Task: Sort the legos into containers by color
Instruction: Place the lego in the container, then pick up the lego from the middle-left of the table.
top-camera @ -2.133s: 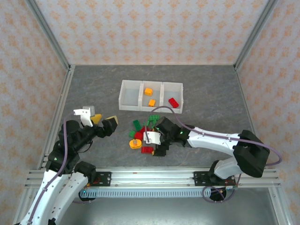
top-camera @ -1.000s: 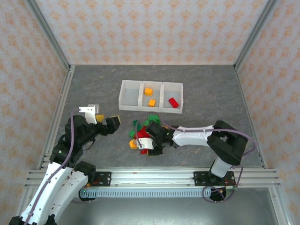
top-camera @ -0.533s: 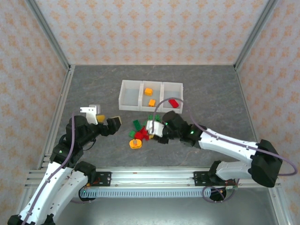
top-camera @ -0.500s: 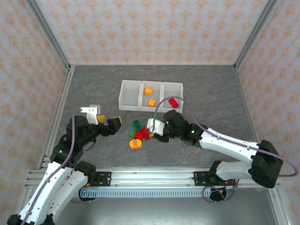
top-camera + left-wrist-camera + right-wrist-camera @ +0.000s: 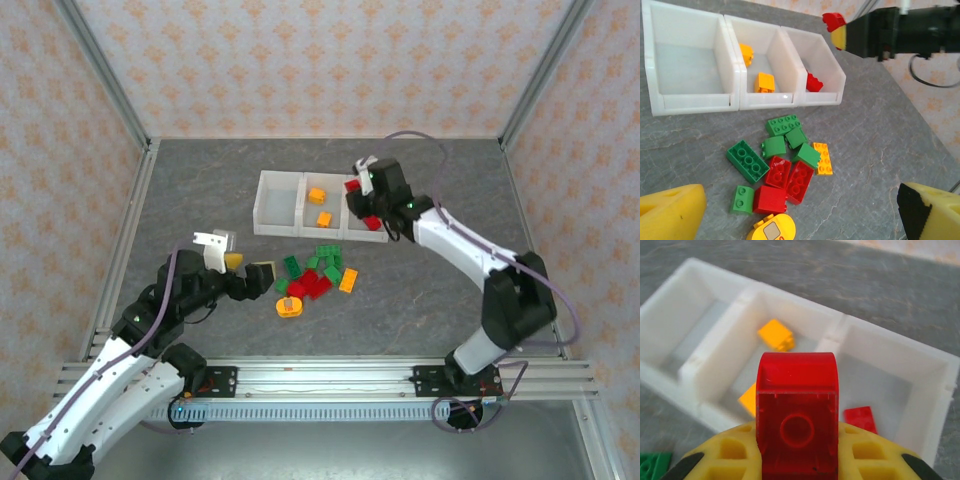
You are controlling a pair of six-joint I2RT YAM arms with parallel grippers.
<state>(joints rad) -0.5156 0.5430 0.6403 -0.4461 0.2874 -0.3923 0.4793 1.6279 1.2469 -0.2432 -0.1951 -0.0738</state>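
A red brick [image 5: 797, 432] is clamped between the yellow pads of the right gripper [image 5: 360, 188]. It is held above the containers [image 5: 262, 205], near the wall between the middle and right bins, and which bin lies directly beneath it cannot be told. It is gripped by its sides with the hollow underside turned to the wrist camera, probably so that it can be dropped straight down once the jaws are parted.

One red piece [image 5: 860, 418] is seen in the right bin and two orange bricks [image 5: 764, 82] in the middle bin. The right bin is therefore judged to be the target, and the step in hand to be the release of this brick. A small shift toward that bin may be needed first, since a drop onto the dividing wall could send the brick into the orange bin.

The left gripper [image 5: 248, 268] is held with its jaws wide apart, well above the desk [image 5: 450, 300] just beside the loose legos [image 5: 785, 165], and nothing is held in it. It is judged to be placed there for the next pick. Green, red and one orange brick are packed closely in the pile, several touching, with a round orange piece [image 5: 771, 230] at its near edge. Neighbours could be nudged when one brick is taken. Most of the sorting is left to be done.
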